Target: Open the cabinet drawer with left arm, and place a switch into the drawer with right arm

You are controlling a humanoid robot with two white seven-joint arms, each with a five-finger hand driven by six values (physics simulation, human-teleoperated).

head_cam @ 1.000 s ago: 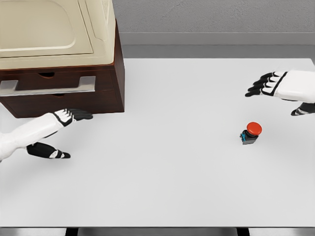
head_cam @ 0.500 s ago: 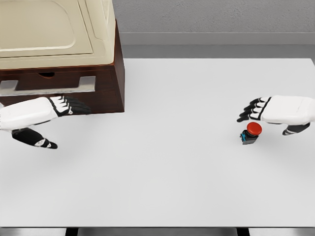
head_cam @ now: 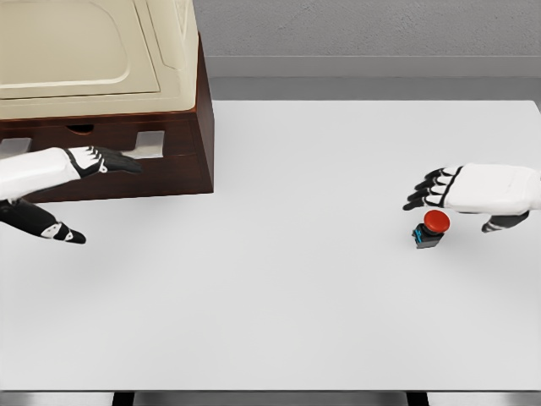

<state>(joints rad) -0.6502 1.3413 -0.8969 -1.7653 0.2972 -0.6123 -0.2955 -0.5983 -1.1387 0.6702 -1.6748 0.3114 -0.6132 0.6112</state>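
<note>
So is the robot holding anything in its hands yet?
No. The left hand reaches at the drawer handle; the right hand hovers open over the switch.

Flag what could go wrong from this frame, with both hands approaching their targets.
1. The left hand lies across the drawer handle with fingers extended, not curled around it, so a pull might slip off.
2. The right hand hovers open just above the red switch; the switch is small and could get knocked sideways across the table.
3. The drawer is shut, so the switch has nowhere to go yet.
</note>
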